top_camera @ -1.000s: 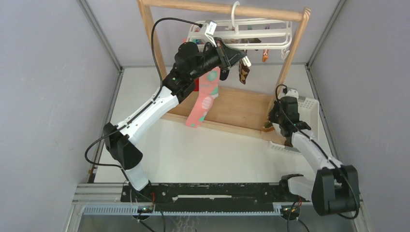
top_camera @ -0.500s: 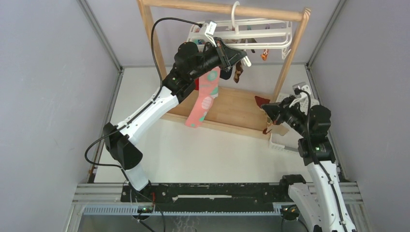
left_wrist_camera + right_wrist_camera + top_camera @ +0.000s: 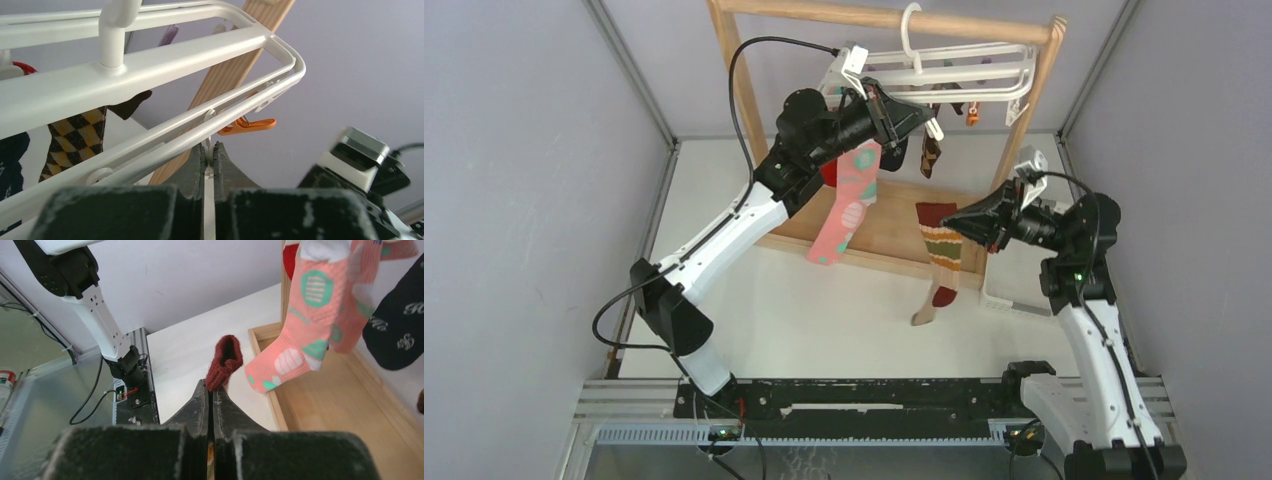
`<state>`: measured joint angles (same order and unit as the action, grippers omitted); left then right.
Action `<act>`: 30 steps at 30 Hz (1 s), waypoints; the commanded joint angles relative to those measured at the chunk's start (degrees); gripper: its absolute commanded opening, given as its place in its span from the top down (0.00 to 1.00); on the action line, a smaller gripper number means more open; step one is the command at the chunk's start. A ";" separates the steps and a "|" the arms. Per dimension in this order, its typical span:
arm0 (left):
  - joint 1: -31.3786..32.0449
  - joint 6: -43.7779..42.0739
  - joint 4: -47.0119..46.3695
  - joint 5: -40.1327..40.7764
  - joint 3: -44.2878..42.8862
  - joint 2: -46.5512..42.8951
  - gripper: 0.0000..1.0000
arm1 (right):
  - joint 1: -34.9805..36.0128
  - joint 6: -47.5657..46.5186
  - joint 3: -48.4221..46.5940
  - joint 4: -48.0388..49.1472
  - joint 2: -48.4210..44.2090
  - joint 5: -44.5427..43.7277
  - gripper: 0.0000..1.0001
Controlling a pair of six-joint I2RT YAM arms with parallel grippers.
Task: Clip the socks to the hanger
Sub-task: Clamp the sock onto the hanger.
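The jaws of our left gripper (image 3: 209, 150) are pressed together on a thin white tab under the rail of the hanger (image 3: 165, 50), apparently one of its clips. The jaws of our right gripper (image 3: 210, 388) are closed on the striped sock (image 3: 941, 255). Its dark red end pokes out past the fingertips and the rest dangles above the desk (image 3: 824, 310), well short of the hanger.

Four socks already hang from the frame: the pink sock (image 3: 852, 205), the dark sock (image 3: 395, 335), the diamond-patterned sock (image 3: 75, 135) and the red sock (image 3: 828, 174). We judge the task close to done. The striped sock has yet to be clipped, and an orange clip (image 3: 247, 125) hangs free at the far end.

The white basket (image 3: 1009, 303) sits beneath our right arm. We can make out no sock in the part that shows.
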<state>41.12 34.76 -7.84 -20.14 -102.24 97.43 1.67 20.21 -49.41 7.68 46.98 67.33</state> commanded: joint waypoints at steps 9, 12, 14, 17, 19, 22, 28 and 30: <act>0.38 1.70 -5.30 -7.21 2.49 -2.96 1.00 | -1.16 23.50 -10.48 34.21 18.95 7.80 1.00; 0.41 1.14 -5.75 -8.78 2.33 -2.80 1.00 | -2.68 23.16 -12.97 34.10 20.98 7.99 1.00; 0.42 0.44 -6.00 -10.40 2.08 -2.64 1.00 | -2.81 23.01 -14.45 33.87 22.49 8.17 1.00; 0.39 -0.15 -5.98 -11.76 1.63 -2.34 1.00 | -3.35 23.51 -16.05 33.98 24.30 8.47 1.00; 0.38 -0.46 -5.97 -12.39 1.44 -2.17 1.00 | -3.66 24.34 -16.47 34.99 25.04 8.49 1.00; 0.38 -0.41 -5.85 -13.09 0.97 -1.76 1.00 | -4.06 24.52 -17.30 35.21 26.03 8.39 1.00; 0.37 -0.49 -5.51 -14.56 -0.02 -0.87 1.00 | -4.65 27.58 -19.24 38.22 28.59 8.17 1.00; 0.42 -0.65 -5.45 -14.73 -0.15 -0.68 1.00 | -4.75 28.47 -19.61 39.32 29.05 8.05 1.00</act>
<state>40.62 34.92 -14.87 -27.68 -100.25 96.44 -2.68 45.43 -65.84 41.91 75.48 75.88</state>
